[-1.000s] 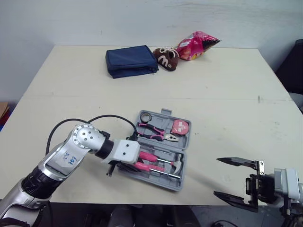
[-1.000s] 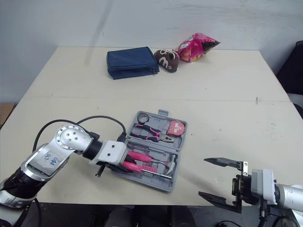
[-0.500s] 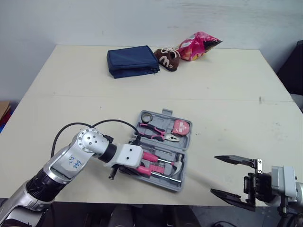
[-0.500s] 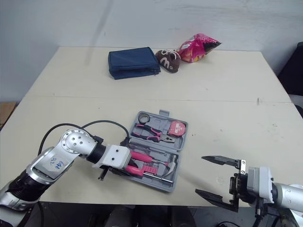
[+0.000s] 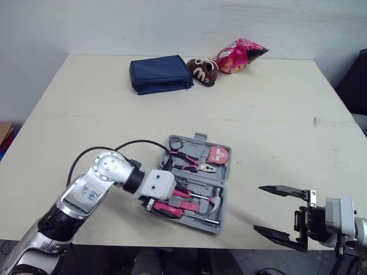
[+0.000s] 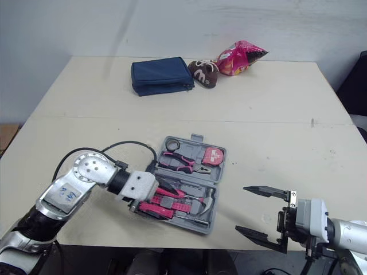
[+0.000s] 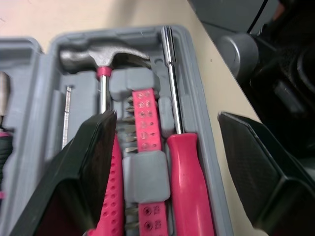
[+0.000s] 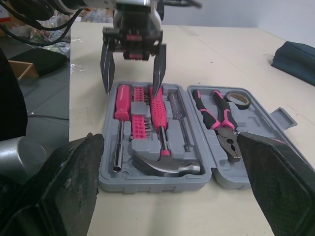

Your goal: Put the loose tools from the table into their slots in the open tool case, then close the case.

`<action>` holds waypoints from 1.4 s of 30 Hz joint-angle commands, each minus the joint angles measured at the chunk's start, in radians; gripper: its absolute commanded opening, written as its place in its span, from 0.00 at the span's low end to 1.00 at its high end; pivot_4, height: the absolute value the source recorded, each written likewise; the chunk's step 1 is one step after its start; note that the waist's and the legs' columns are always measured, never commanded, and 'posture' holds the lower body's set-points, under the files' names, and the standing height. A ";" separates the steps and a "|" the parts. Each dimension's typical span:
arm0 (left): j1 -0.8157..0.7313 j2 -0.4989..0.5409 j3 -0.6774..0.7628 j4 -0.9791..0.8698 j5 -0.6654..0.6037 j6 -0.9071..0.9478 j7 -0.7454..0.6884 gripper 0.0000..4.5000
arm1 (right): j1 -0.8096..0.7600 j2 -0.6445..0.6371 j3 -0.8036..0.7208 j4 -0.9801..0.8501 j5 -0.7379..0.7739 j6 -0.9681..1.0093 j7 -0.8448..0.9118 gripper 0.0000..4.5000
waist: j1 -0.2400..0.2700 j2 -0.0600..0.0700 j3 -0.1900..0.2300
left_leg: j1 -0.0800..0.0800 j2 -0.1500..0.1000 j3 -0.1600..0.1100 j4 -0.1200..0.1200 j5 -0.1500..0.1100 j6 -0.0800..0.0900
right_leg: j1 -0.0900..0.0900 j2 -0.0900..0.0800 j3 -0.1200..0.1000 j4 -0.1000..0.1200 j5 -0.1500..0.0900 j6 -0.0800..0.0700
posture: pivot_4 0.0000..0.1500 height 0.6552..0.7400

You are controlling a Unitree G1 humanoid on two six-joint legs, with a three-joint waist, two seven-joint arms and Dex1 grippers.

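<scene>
I see a tool case (image 8: 147, 186) made of grey plastic, dull and a little grainy. The hammer (image 7: 103, 51) has a shiny metal head with small scuffs. The screwdriver (image 7: 189, 187) has a smooth, glossy pink plastic handle and a bright metal rod. The pliers (image 8: 227, 118) have pink and black grips and dull metal tips. The table (image 5: 275, 103) top is pale, smooth and not shiny. The pouch (image 5: 159, 73) is dark blue cloth. The snack bag (image 5: 239, 54) is shiny and crinkly.

Bright, even, diffuse light falls over the table (image 5: 275, 103), casting only soft shadows.
</scene>
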 commanded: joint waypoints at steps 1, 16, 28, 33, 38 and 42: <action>0.043 -0.012 0.078 0.027 -0.082 -0.049 -0.014 0.68 | -0.002 0.001 -0.006 -0.028 0.004 -0.001 -0.009 1.00 | -0.002 0.000 0.000 | 0.000 0.000 0.000 0.000 0.000 0.000 | 0.000 0.000 0.000 0.000 0.000 0.000 | 1.00 1.00; 0.189 -0.056 -0.010 0.174 0.031 -0.183 0.007 0.00 | 0.009 0.017 0.003 -0.025 -0.013 -0.009 -0.024 1.00 | -0.002 0.000 0.000 | 0.000 0.000 -0.001 0.000 0.000 0.000 | 0.000 -0.001 -0.001 0.000 0.000 0.000 | 1.00 1.00; 0.180 -0.019 -0.144 0.212 0.203 -0.069 0.072 0.00 | 0.017 0.030 0.014 -0.028 -0.024 -0.010 -0.035 1.00 | -0.002 0.007 -0.008 | 0.002 -0.001 -0.001 -0.001 -0.001 0.001 | 0.003 -0.001 -0.001 -0.001 0.000 0.000 | 1.00 1.00; 0.166 -0.016 -0.173 0.210 0.215 -0.035 0.105 0.00 | 0.020 0.029 0.024 -0.027 -0.036 -0.002 -0.048 1.00 | -0.002 0.014 -0.021 | 0.004 -0.001 -0.001 -0.002 -0.004 0.007 | 0.005 -0.001 -0.001 -0.002 0.000 0.000 | 1.00 1.00; 0.140 -0.018 -0.155 0.241 0.207 -0.071 0.122 0.00 | 0.022 0.011 0.041 -0.037 -0.080 0.053 -0.107 1.00 | -0.002 0.014 -0.024 | 0.009 -0.001 -0.001 -0.002 -0.005 0.007 | 0.010 -0.002 0.000 -0.003 0.000 0.000 | 1.00 1.00; 0.143 -0.073 0.004 0.240 -0.021 -0.163 0.060 0.00 | -0.027 0.007 0.051 -0.074 -0.158 0.188 -0.282 1.00 | -0.006 0.015 -0.024 | 0.017 0.000 -0.001 -0.005 -0.008 0.006 | 0.019 -0.003 -0.001 -0.007 -0.001 -0.002 | 1.00 1.00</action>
